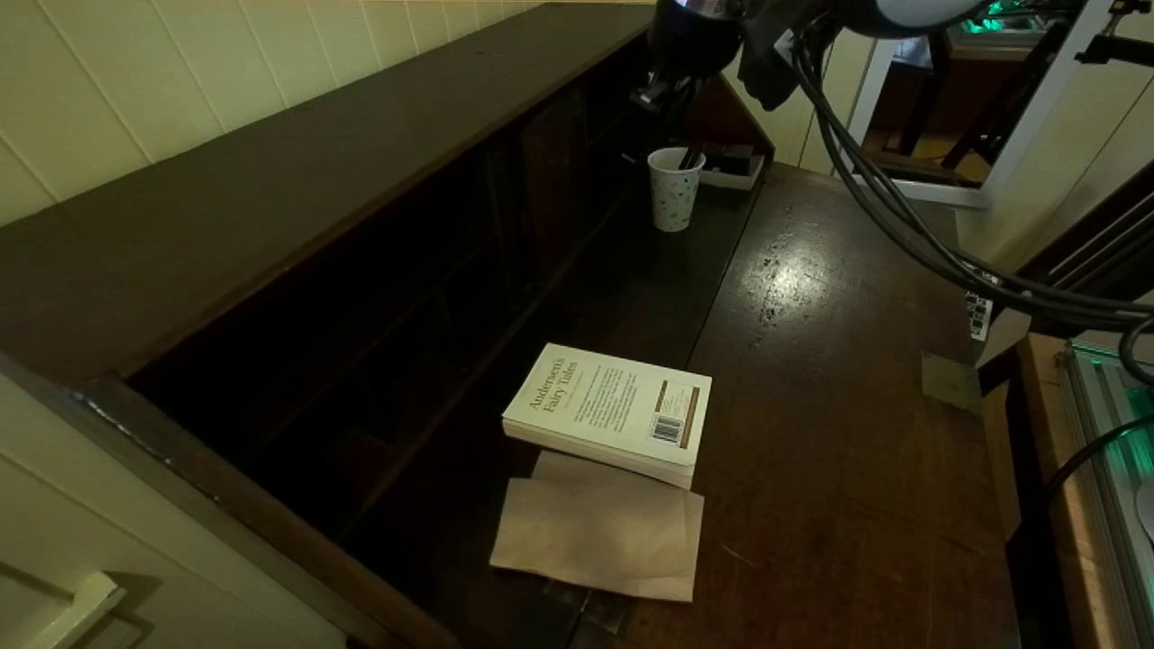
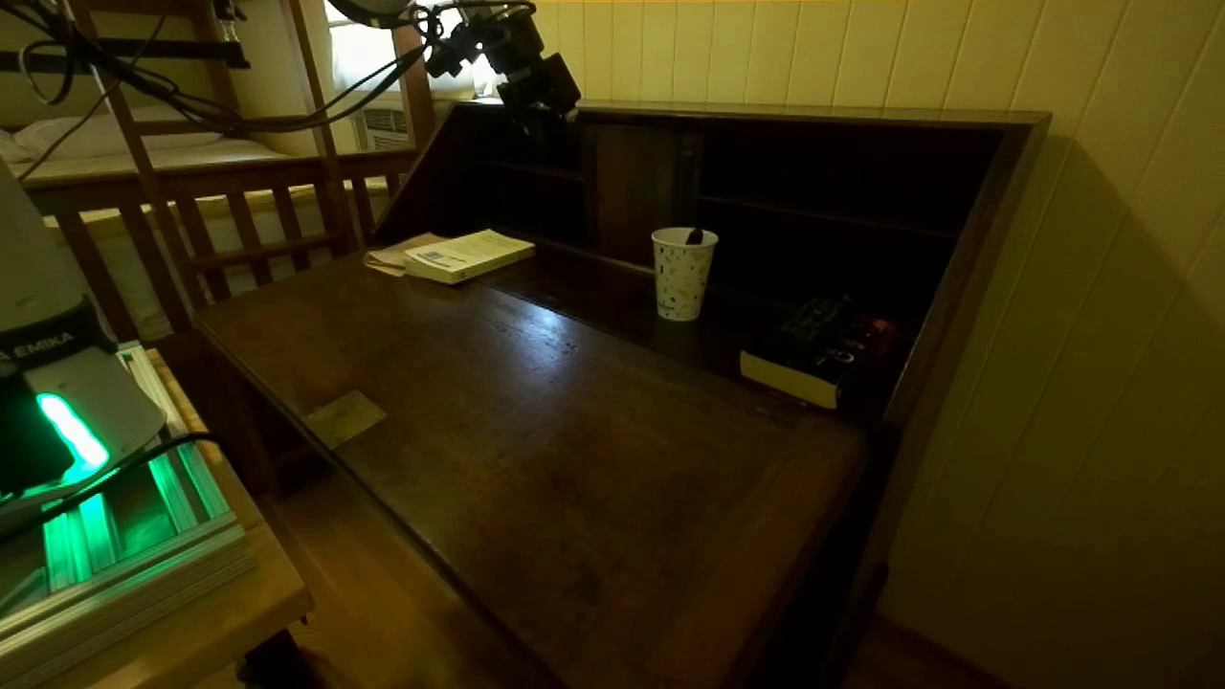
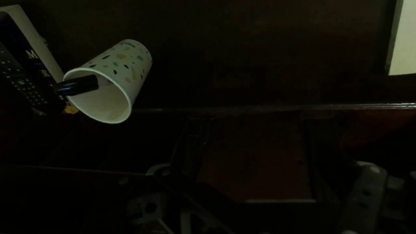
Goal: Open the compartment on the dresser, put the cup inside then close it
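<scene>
in an exterior view the scene is mostly filled by the dark dresser [image 2: 517,440]; at its far side the narrow compartment [image 2: 636,182] is set upright among shelves [image 2: 833,216]; the gripper [image 3: 263,175] is held high, its jaws spread wide; a pale book [image 2: 469,255] is laid at left, a black book [image 2: 823,352] at right; between them, on the dresser, the speckled cup [image 2: 679,279] is stood upright, a dark pen [image 3: 79,85] tilted inside it.

Your gripper [image 3: 265,172] points down at a tilt, its jaws spread wide, the fingers [image 3: 370,185] well apart. Your arm [image 1: 933,13] hangs above and behind the jaws; your green-lit base [image 2: 115,397] stands well away from them.
</scene>
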Robot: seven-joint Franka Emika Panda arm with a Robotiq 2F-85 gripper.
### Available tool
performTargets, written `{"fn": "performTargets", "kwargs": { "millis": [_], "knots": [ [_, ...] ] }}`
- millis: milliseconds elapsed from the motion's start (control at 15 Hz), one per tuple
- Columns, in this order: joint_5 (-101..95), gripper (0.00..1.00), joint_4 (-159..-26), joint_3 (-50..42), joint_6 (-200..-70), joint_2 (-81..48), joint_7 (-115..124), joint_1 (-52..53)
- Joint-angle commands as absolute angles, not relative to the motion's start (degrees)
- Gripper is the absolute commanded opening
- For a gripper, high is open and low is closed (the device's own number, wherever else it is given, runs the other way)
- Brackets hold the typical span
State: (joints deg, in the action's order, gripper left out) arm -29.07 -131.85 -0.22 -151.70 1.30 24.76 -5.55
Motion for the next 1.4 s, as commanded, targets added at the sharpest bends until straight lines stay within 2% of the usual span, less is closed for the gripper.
{"fn": "performTargets", "kwargs": {
  "millis": [0,733,1333],
  "knots": [
    [-38.2,1.00,-131.4,-0.6,-155.4,-0.2,35.5,-4.8],
    [-65.2,1.00,-126.7,-0.4,-158.2,-6.3,66.6,-4.3],
    [-81.6,1.00,-120.5,-0.4,-158.4,-12.8,83.3,-2.7]
  ]
}}
